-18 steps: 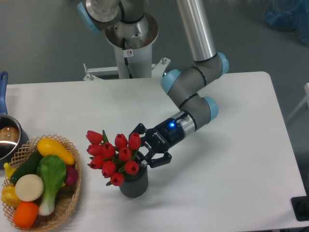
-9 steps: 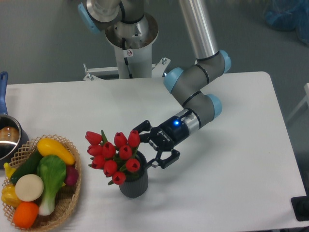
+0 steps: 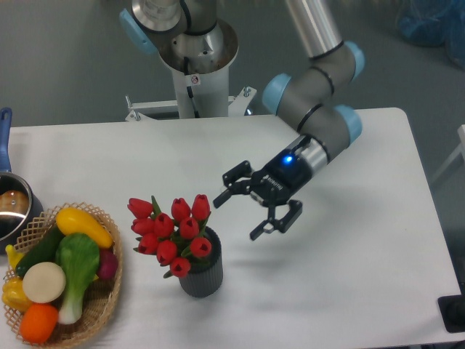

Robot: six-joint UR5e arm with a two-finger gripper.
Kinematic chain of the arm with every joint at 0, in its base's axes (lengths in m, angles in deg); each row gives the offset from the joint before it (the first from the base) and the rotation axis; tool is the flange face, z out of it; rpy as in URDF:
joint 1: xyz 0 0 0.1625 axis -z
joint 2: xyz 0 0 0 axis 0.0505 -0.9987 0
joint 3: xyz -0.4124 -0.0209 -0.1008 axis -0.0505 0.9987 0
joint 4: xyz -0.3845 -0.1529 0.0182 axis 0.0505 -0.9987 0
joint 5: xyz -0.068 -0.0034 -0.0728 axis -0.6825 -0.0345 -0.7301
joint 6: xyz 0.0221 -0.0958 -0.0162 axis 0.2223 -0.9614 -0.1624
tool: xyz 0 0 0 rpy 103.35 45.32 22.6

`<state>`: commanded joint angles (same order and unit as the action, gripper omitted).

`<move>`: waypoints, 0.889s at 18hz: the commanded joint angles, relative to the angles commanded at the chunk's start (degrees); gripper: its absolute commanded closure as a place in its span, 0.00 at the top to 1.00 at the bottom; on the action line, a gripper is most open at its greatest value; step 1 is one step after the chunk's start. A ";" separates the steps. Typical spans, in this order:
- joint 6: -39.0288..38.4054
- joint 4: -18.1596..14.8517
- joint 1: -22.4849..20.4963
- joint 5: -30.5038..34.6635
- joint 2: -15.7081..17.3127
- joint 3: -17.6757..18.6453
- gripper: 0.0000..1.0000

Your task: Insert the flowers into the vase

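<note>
Item: flowers (image 3: 171, 231). A bunch of red tulips with closed buds and green leaves is seen standing in the vase (image 3: 201, 273), the heads leaning toward the left of the rim and the stems hidden inside. The vase, dark grey and ribbed, is placed upright on the white counter (image 3: 349, 291), toward its near edge.

Item: gripper (image 3: 252, 206). The jaws are spread wide and nothing is held between them. They are found up and to the right of the bunch, apart from it, with the open side turned toward the flowers; one finger (image 3: 234, 180) is seen near the topmost buds without touching them, the other lower and further right. A blue light is lit on the wrist.

Open room: bare counter is seen to the right of the vase as far as the right edge, and behind the gripper toward the far edge. Only a narrow strip is left between the vase and the near edge.

Containers: a wicker basket (image 3: 109, 294) at the left near corner, well apart from the vase, is filled with colourful vegetables. A steel pot (image 3: 13, 207) with a blue handle is cut off by the left edge, just behind the basket.
</note>
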<state>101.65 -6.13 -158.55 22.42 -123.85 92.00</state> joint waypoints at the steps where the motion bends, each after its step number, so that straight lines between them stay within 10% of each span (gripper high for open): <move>1: 0.00 0.09 -1.32 3.16 0.70 -0.79 1.00; 7: -4.30 -0.09 -5.09 20.03 6.06 -3.16 1.00; 16: -4.93 -0.70 -7.92 65.19 11.25 -5.10 1.00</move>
<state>96.72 -6.83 -166.47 87.61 -112.60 86.90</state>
